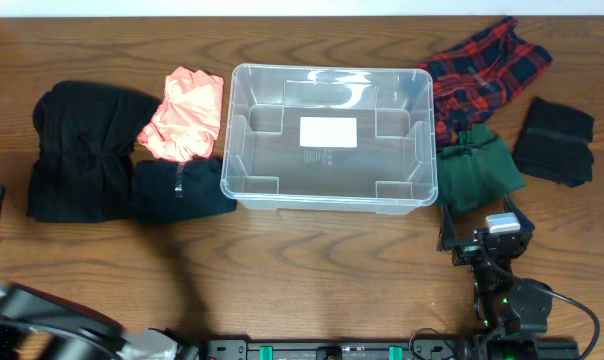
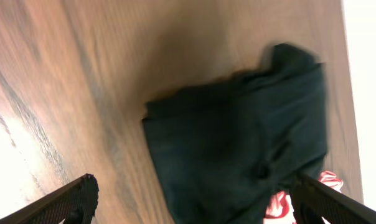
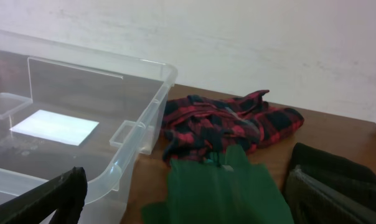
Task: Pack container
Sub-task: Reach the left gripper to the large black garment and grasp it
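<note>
left gripper [image 2: 200, 208]: spread wide, gripping nothing; both dark fingertips at bottom corners of left wrist view
ahead of left gripper: large crumpled black garment [image 2: 238, 137] flat on brown wooden table [image 2: 82, 74]; sliver of salmon-pink crumpled cloth [image 2: 280, 202] at garment's edge, bottom right of view
right gripper [image 3: 188, 208]: spread wide, gripping nothing; over table's right side, at near end of green garment
ahead of right gripper: dark green folded garment [image 3: 222, 190], just beside container's right wall
container: clear rectangular plastic container [image 1: 327, 197] with rounded corners and rolled rim, upright, centre of table toward back edge; white rectangular label [image 1: 327, 131] on base
left of container: salmon-pink cloth touching rim at back-left corner; small black folded garment [image 1: 180, 190] touching front-left corner; large black garment further left, overlapping both
right of container: red-and-navy plaid garment [image 1: 482, 65] at back-right corner, touching rim; green garment in front of plaid, overlapping its edge
far right: black folded garment with ribbed band [image 1: 553, 141], apart from green garment
</note>
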Available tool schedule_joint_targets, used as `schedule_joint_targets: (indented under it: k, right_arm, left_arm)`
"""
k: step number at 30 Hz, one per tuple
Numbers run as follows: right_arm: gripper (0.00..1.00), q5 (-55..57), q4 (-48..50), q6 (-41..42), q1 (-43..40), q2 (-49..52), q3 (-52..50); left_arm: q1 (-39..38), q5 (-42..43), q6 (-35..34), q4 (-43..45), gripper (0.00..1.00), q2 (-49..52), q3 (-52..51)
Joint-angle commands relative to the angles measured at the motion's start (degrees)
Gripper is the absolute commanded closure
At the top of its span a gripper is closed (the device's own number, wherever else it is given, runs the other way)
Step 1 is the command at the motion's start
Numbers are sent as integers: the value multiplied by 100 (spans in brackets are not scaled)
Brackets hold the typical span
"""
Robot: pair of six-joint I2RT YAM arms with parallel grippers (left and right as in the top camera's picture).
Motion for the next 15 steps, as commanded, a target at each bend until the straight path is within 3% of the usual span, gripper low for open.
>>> schedule_joint_targets:
  k: [1, 15]
  right_arm:
    - [1, 17, -22, -61, -74, -26, -9]
    - [1, 17, -22, -63, -74, -26, -9]
  left_arm:
    - [184, 791, -7, 9, 2, 507, 90]
    - [39, 918, -15, 348, 2, 1947, 90]
